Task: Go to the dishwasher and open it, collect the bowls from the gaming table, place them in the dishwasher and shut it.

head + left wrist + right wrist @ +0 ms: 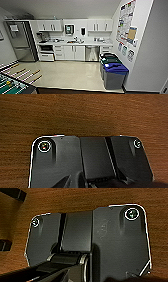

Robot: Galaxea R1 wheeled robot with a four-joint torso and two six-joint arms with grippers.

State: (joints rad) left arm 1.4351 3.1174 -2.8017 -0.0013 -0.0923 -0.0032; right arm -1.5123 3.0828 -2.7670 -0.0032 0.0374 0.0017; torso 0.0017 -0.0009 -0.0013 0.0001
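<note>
As we look across the pale floor (67, 72):
Dishwasher (91, 53): we see its grey front shut, at 12 o'clock under the surface (75, 43)
Gaming table (11, 86): at 8 o'clock, green field, rods
Bins (113, 72): at 3 o'clock beside the wall
Fridge (21, 41): at 10 o'clock
Fingers: we cannot tell their state on either arm
</note>
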